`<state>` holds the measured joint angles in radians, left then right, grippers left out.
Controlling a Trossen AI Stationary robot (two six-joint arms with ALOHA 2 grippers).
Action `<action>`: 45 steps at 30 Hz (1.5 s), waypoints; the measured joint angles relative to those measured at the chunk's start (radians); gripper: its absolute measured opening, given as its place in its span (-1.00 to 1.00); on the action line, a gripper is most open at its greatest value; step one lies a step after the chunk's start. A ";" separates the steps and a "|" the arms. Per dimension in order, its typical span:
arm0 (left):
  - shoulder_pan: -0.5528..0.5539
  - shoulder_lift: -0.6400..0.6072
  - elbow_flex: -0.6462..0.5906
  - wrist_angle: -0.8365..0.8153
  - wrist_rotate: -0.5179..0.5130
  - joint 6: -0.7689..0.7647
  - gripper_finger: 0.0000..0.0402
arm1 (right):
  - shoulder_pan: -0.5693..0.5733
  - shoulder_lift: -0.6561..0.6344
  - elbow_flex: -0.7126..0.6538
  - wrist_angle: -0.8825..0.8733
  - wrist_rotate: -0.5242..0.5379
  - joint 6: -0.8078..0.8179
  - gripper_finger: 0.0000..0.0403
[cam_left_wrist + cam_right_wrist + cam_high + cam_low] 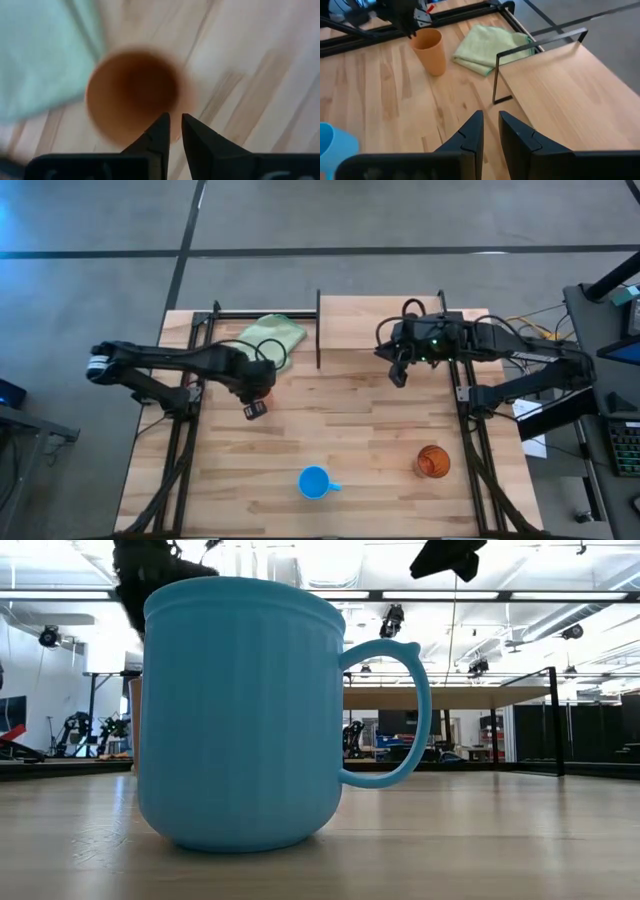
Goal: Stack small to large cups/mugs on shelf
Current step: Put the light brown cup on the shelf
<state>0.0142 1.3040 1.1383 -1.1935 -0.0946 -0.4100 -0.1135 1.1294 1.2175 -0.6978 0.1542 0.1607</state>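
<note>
The small light-orange cup [431,50] stands upright near the table's far left, beside the pale green cloth. My left gripper [174,127] points down over it, shut above its rim, and in the left wrist view I look into the cup [132,92]. The blue mug [315,482] stands at the near edge on its base and fills the low view [240,710]. The textured orange-red cup [432,462] stands near right. My right gripper [491,125] hovers shut and empty just off the right half of the light-wood shelf's near edge. My left gripper comes from above, pointing down, over the light-orange cup's rim [176,107]. The shut fingers are above the cup, with no rim wall between them. The cup is upright, its base on the table.
The folded pale green cloth [490,47] lies beside the shelf's thin black upright side frame [496,75]. Black rails [185,430] run along the table's left and right sides. The middle of the tabletop [340,420] is bare wood.
</note>
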 joint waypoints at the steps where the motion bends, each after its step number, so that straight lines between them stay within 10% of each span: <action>1: 0.004 0.010 -0.002 -0.031 0.001 0.002 -0.83 | 0.000 -0.007 0.000 0.000 0.000 0.000 -0.73; 45: 0.026 0.129 0.043 0.054 0.086 0.005 -0.83 | 0.000 -0.095 -0.002 -0.005 0.000 -0.042 -0.73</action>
<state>0.0400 1.4330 1.1809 -1.1392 -0.0085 -0.4049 -0.1135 1.0344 1.2152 -0.7032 0.1547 0.1184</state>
